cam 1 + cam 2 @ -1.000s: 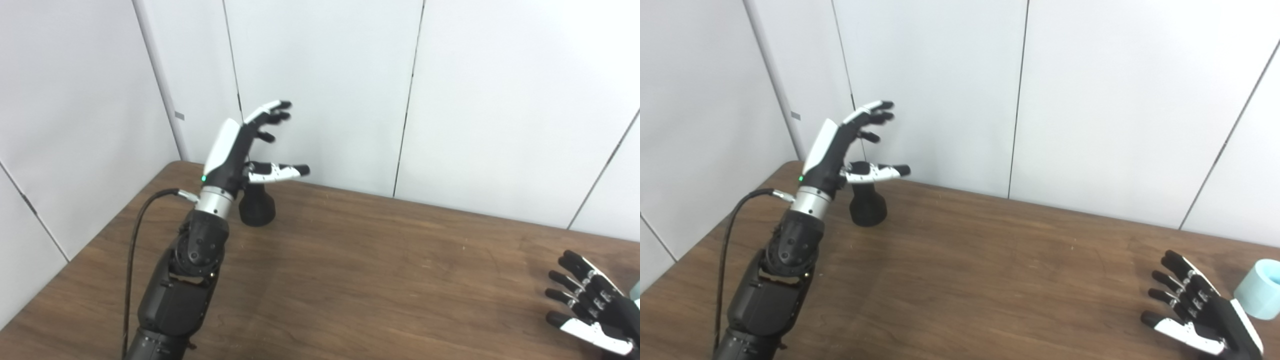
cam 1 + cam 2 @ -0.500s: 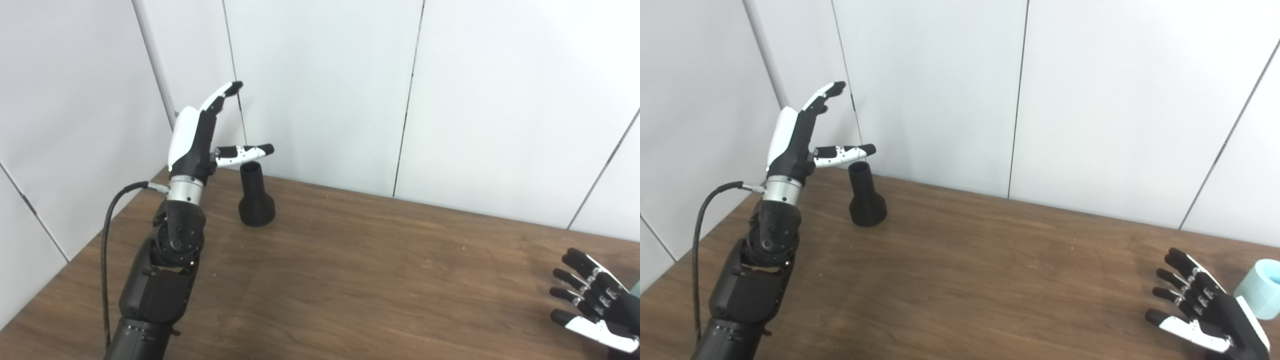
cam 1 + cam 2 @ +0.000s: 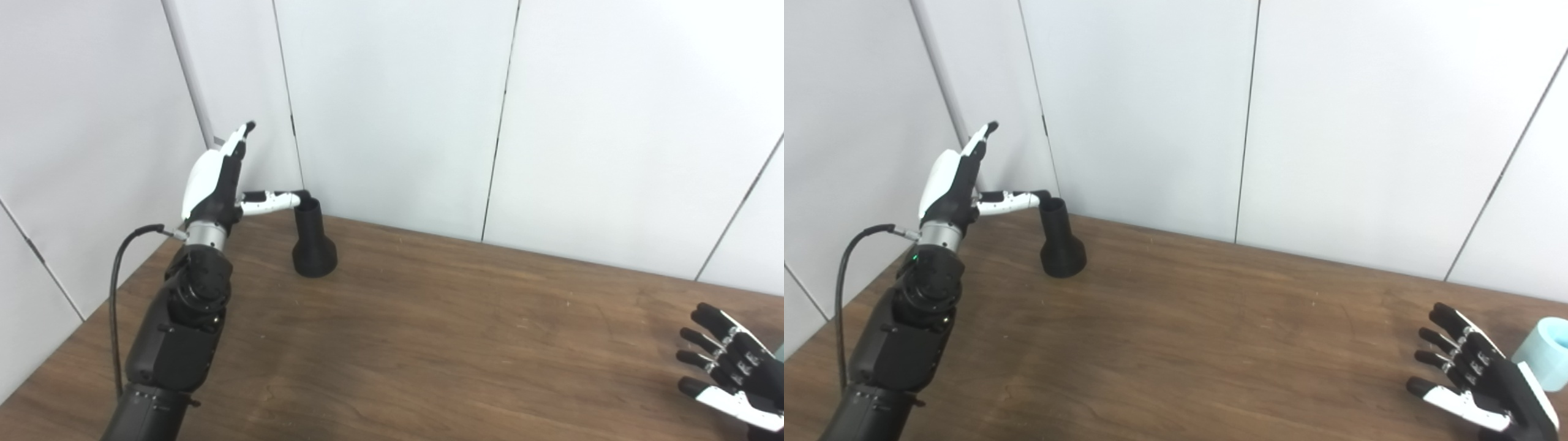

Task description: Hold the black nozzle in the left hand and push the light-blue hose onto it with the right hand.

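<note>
The black nozzle (image 3: 313, 240) stands upright on its flared base at the back left of the wooden table (image 3: 441, 331). My left hand (image 3: 215, 187) is raised just left of it, open, fingers pointing up and thumb reaching to the nozzle's top rim; whether it touches the rim is unclear. The light-blue hose (image 3: 1545, 354) is a short tube standing at the far right of the table, seen only in the right eye view. My right hand (image 3: 1476, 380) hovers open near the table's front right, just left of the hose, holding nothing.
White wall panels (image 3: 398, 110) close off the table at the back and on the left, close behind the nozzle. A black cable (image 3: 119, 294) loops from my left wrist down along the forearm.
My left hand has swung from over and in front of the nozzle to its left side and come down, uncovering the nozzle. The right hand has shifted only slightly.
</note>
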You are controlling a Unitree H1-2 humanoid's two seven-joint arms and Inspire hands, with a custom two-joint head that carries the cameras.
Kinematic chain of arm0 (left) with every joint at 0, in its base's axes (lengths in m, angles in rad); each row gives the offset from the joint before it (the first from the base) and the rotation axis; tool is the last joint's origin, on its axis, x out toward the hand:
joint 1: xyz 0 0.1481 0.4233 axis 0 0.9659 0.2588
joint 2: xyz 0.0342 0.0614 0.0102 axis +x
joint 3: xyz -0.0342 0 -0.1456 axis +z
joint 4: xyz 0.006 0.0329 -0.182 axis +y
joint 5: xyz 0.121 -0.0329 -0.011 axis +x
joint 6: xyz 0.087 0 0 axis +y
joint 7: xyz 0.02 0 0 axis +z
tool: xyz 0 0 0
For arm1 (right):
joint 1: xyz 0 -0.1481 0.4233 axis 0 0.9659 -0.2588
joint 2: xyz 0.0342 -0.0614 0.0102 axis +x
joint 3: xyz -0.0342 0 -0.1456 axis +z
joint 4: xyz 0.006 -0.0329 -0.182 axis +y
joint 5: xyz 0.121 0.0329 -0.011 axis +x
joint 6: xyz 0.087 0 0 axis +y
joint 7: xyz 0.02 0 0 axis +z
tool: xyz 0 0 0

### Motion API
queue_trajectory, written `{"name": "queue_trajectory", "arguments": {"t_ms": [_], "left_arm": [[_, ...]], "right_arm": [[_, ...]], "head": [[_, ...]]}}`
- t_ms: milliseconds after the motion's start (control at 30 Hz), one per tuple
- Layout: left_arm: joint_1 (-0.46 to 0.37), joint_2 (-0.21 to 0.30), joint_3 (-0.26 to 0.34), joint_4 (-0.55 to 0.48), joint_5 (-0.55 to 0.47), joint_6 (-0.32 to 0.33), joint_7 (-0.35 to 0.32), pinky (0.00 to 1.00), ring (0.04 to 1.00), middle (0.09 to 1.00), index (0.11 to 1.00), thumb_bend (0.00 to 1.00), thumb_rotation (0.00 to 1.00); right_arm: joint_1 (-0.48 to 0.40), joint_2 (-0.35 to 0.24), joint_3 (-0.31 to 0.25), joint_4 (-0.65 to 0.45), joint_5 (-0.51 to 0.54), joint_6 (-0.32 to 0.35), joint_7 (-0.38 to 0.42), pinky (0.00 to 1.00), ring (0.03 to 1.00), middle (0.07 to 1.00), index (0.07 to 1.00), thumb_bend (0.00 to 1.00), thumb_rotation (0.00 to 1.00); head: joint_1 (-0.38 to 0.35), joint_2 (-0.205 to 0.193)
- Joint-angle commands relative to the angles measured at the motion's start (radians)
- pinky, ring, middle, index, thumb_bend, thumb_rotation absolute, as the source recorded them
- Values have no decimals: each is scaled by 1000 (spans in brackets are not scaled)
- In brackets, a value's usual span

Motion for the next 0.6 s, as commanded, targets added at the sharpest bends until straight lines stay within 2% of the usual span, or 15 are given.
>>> {"name": "queue_trajectory", "arguments": {"t_ms": [0,133,567], "left_arm": [[-29,49,-3,-12,13,26,-9,1000,1000,1000,979,1000,409],[-15,67,-31,-1,24,59,-27,1000,1000,1000,978,1000,434],[-14,74,-108,118,26,58,-36,1000,1000,1000,933,1000,462]], "right_arm": [[-30,-21,-12,-34,3,-44,-2,737,858,910,883,727,130],[-31,-23,-14,-34,7,-40,0,726,854,907,880,733,137],[-22,-25,-26,-54,15,-17,-7,697,835,891,870,765,162]], "head": [[-1,2],[-2,5],[-13,9]]}}
